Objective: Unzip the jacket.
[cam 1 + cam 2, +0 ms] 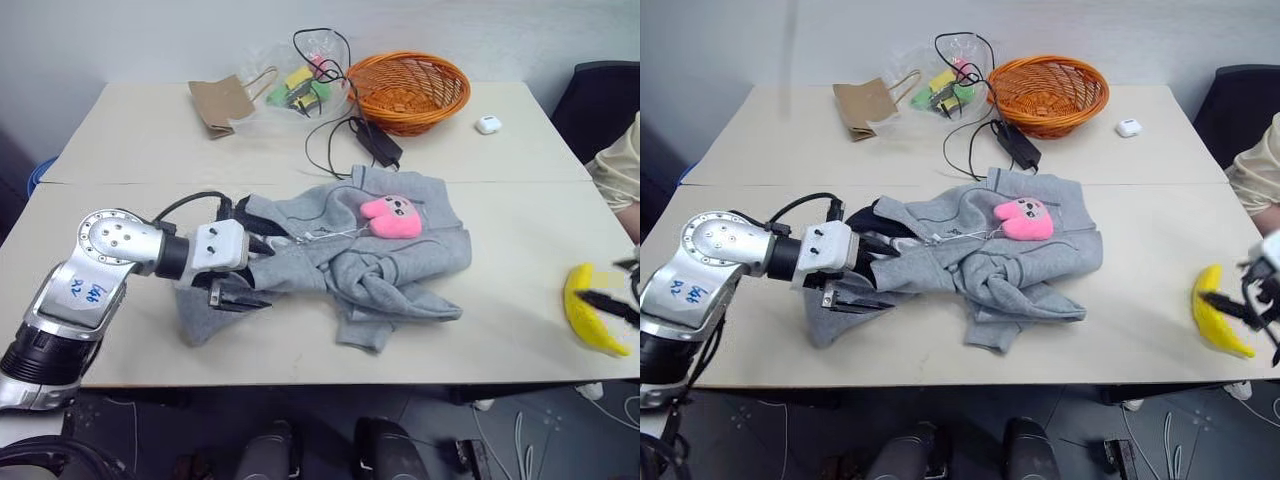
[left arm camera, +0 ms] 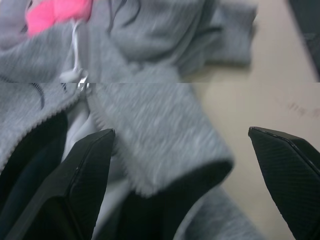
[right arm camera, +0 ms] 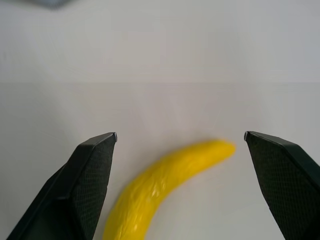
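The light-grey fleece jacket (image 1: 385,255) lies crumpled in the middle of the table, with a pink plush toy (image 1: 390,215) on top. A thin white cord runs from the toy to the zipper pull (image 2: 81,86). My left gripper (image 1: 258,272) is open at the jacket's left edge. In the left wrist view its fingers straddle a grey fold beside the dark lining (image 2: 30,160), holding nothing. At the table's right edge my right gripper (image 3: 181,135) is open just above a yellow banana (image 1: 593,312), which lies on the table.
At the back stand an orange wicker basket (image 1: 408,88), a brown paper bag (image 1: 220,103), a clear plastic bag of small items (image 1: 295,88), a black cable with its adapter (image 1: 378,143) and a small white object (image 1: 488,125). A person's sleeve (image 1: 618,165) shows at the right edge.
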### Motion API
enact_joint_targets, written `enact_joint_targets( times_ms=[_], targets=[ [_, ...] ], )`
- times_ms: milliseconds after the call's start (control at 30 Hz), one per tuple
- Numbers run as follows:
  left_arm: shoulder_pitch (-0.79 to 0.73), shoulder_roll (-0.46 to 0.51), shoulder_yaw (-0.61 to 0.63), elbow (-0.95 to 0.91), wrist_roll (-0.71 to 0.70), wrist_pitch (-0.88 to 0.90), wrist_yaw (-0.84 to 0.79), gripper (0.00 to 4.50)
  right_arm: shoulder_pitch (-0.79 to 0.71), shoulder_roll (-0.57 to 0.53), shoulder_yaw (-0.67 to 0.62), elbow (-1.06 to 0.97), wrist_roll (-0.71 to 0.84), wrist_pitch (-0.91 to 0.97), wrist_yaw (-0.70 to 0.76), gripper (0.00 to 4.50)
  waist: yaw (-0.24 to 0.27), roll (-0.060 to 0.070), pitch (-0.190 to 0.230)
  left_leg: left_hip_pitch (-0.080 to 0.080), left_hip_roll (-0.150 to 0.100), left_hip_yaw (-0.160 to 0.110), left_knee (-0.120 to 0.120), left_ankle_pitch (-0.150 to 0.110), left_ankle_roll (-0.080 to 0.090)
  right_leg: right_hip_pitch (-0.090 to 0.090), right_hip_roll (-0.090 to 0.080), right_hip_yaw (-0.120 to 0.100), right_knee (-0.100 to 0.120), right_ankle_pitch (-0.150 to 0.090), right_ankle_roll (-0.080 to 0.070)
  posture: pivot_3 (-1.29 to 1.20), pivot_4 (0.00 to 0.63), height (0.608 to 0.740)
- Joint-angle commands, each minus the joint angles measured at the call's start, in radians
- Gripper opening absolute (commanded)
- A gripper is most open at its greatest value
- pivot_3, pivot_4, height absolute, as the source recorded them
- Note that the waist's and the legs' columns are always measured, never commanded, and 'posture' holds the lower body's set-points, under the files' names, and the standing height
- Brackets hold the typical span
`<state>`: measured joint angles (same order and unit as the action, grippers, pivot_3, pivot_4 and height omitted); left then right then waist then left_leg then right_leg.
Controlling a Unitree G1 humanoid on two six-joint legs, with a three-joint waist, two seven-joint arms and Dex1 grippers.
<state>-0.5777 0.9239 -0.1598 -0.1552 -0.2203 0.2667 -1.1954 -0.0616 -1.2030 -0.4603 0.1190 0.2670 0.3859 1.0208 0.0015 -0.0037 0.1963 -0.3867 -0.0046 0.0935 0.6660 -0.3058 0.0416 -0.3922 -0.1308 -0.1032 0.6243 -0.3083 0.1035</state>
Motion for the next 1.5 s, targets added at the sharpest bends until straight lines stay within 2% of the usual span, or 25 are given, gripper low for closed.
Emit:
enact_joint_targets(
  times_ms=[33,100,267,433,500,533,600,633,800,933,967,1067,1133,1267,1500],
  targets=[
    [-0.022,0.002,-0.041,-0.001,0.094,-0.116,-0.013,4.50,-0.072,-0.023,0.150,-0.076,-0.076,-0.181,0.052,4.34,-0.001,0.000,0.000,0.000,0.000,0.000,0.000,0.000,0.000,0.000,0.000,0.000,0.000,0.000,0.000,0.00,0.150,0.740],
    [-0.033,-0.018,-0.059,0.012,0.121,-0.145,-0.008,4.50,-0.132,-0.003,0.225,-0.086,-0.111,-0.230,0.048,4.34,0.000,0.000,0.000,-0.002,-0.001,0.000,0.000,0.000,0.000,0.000,0.000,-0.001,0.002,0.000,0.000,0.00,0.150,0.740],
    [-0.079,-0.089,-0.103,0.069,0.194,-0.188,0.019,4.50,-0.352,0.145,0.517,-0.011,-0.295,-0.438,0.049,4.34,0.000,-0.001,0.000,-0.003,-0.001,0.000,0.005,0.000,0.001,0.000,0.000,-0.003,0.001,0.000,0.001,0.00,0.150,0.740],
    [-0.118,-0.127,-0.132,0.161,0.273,-0.261,0.044,4.50,-0.508,0.264,0.647,0.174,-0.403,-0.565,0.026,4.34,-0.002,-0.001,0.001,-0.004,-0.001,0.000,0.006,0.000,0.002,-0.001,0.001,-0.004,0.004,0.000,0.001,0.00,0.150,0.740],
    [-0.110,-0.126,-0.131,0.168,0.270,-0.265,0.027,4.12,-0.553,0.304,0.662,0.243,-0.415,-0.580,0.012,4.40,-0.003,-0.001,0.001,-0.004,-0.001,0.000,0.006,0.000,0.002,-0.001,0.001,-0.005,0.005,0.000,0.001,0.00,0.150,0.740],
    [-0.106,-0.123,-0.128,0.170,0.272,-0.264,0.024,3.98,-0.570,0.313,0.668,0.272,-0.424,-0.596,0.010,4.20,-0.004,-0.001,0.001,-0.004,-0.001,0.000,0.006,0.000,0.002,-0.001,0.000,-0.005,0.004,0.000,0.001,0.00,0.150,0.740],
    [-0.098,-0.116,-0.122,0.170,0.274,-0.265,0.019,3.37,-0.590,0.315,0.677,0.314,-0.439,-0.634,0.024,3.78,-0.005,-0.001,0.001,-0.004,-0.001,-0.001,0.007,0.000,0.002,0.000,0.000,-0.005,0.005,0.000,0.001,0.00,0.150,0.740],
    [-0.092,-0.109,-0.117,0.165,0.271,-0.263,0.014,2.94,-0.595,0.312,0.678,0.328,-0.439,-0.648,0.033,3.33,-0.005,-0.001,0.001,-0.004,-0.001,-0.001,0.007,0.000,0.002,0.000,0.000,-0.005,0.005,0.000,0.001,0.00,0.150,0.740],
    [-0.045,-0.072,-0.094,0.142,0.251,-0.255,-0.015,1.45,-0.595,0.289,0.664,0.349,-0.400,-0.667,0.098,1.71,-0.005,-0.001,0.001,-0.004,0.000,-0.001,0.007,0.000,0.002,0.000,0.000,-0.005,0.005,0.000,0.001,0.00,0.150,0.740],
    [0.008,-0.006,-0.058,0.146,0.232,-0.286,-0.049,0.16,-0.540,0.245,0.623,0.261,-0.296,-0.605,0.218,0.30,-0.002,-0.001,0.001,-0.004,0.000,-0.001,0.007,0.000,0.002,0.000,0.000,-0.005,0.005,0.000,0.001,0.00,0.150,0.740],
    [0.018,0.013,-0.048,0.154,0.223,-0.299,-0.066,0.00,-0.508,0.220,0.609,0.208,-0.251,-0.565,0.267,0.03,0.001,-0.001,0.001,-0.005,0.000,-0.002,0.007,0.000,0.002,0.000,-0.001,-0.004,0.005,0.000,0.001,0.00,0.150,0.740],
    [0.056,0.083,-0.007,0.185,0.168,-0.346,-0.142,0.00,-0.323,0.086,0.548,-0.002,-0.115,-0.427,0.417,0.03,0.009,0.000,0.001,-0.008,0.000,-0.005,0.009,-0.001,0.003,0.000,-0.002,-0.004,0.003,0.000,0.001,0.00,0.150,0.740],
    [0.077,0.113,0.016,0.197,0.140,-0.355,-0.172,0.00,-0.207,0.032,0.492,-0.093,-0.070,-0.396,0.433,0.03,0.013,0.000,0.002,-0.009,0.000,-0.006,0.010,-0.002,0.003,0.000,-0.002,-0.004,0.003,0.000,0.001,0.00,0.150,0.740],
    [0.113,0.121,0.036,0.195,0.147,-0.367,-0.144,0.00,-0.108,0.043,0.408,-0.156,-0.075,-0.375,0.327,0.03,0.010,0.000,0.002,-0.006,0.000,-0.003,0.015,-0.004,0.005,0.001,-0.002,-0.006,0.003,0.001,0.001,0.00,0.150,0.740],
    [0.149,0.139,0.047,0.186,0.152,-0.363,-0.127,0.00,0.009,0.072,0.350,-0.216,-0.114,-0.389,0.201,0.03,0.006,0.000,0.002,-0.005,0.001,-0.002,0.014,-0.006,0.004,0.001,-0.002,-0.001,0.004,0.001,0.001,0.00,0.150,0.740]
  ],
)
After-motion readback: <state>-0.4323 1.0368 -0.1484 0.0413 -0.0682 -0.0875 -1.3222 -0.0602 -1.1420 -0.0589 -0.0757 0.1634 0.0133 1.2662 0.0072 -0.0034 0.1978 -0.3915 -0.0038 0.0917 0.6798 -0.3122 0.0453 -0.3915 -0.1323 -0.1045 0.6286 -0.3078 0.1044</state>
